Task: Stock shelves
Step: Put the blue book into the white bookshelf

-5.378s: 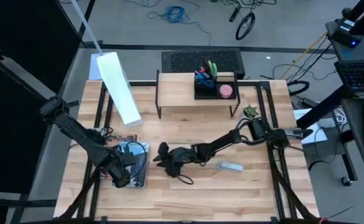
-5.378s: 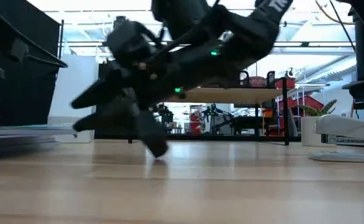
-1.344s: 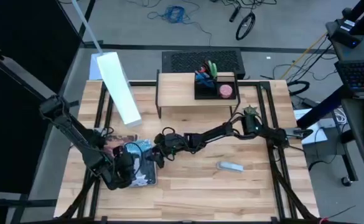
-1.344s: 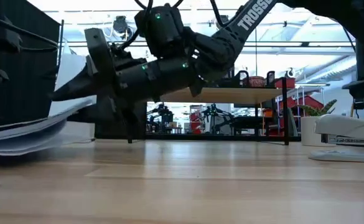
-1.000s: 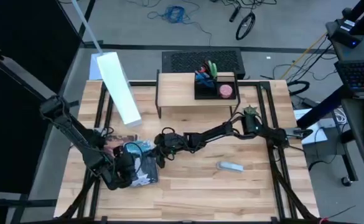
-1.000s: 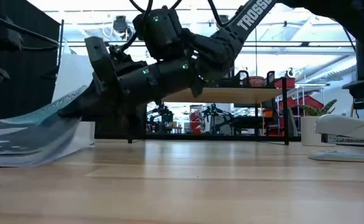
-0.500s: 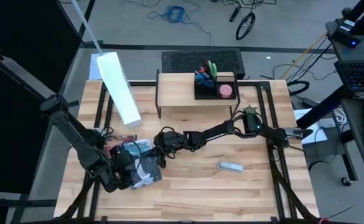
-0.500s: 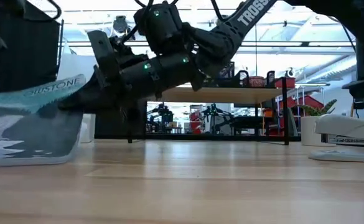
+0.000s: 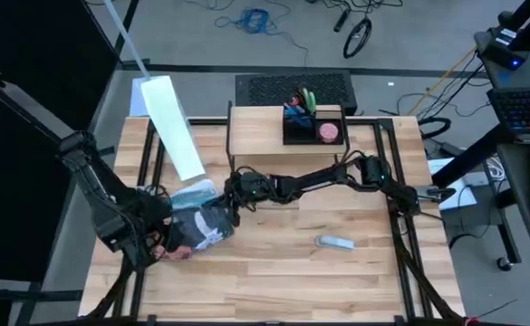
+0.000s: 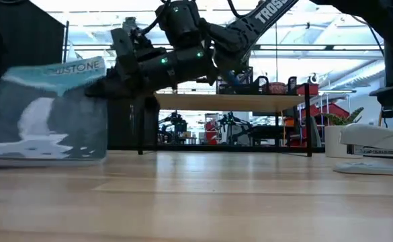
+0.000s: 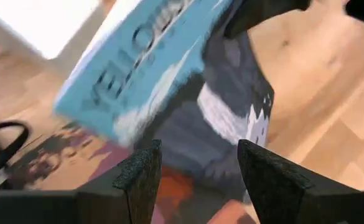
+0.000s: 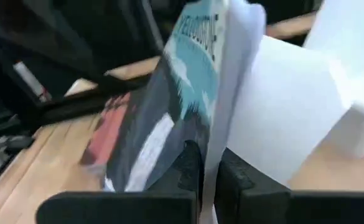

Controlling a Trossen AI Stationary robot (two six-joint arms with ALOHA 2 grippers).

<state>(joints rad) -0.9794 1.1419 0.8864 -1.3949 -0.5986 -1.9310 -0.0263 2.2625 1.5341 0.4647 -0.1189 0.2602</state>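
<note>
The table (image 9: 283,272) is showing a pale butcher-block wood top, its narrow strips running lengthwise under a smooth satin finish that is catching a soft sheen in the low view. The shelves (image 9: 255,129) are presenting a flat light-wood top, matt, on thin black metal legs. The magazine (image 10: 52,111) is looking like glossy printed paper, its cover bending and its white page edges showing in the right wrist view. The right gripper (image 12: 208,171) is showing dark, matt, plastic-looking fingers, and so is the left gripper (image 11: 197,174). The white file box (image 9: 176,127) is appearing smooth and matt, like card or plastic.
</note>
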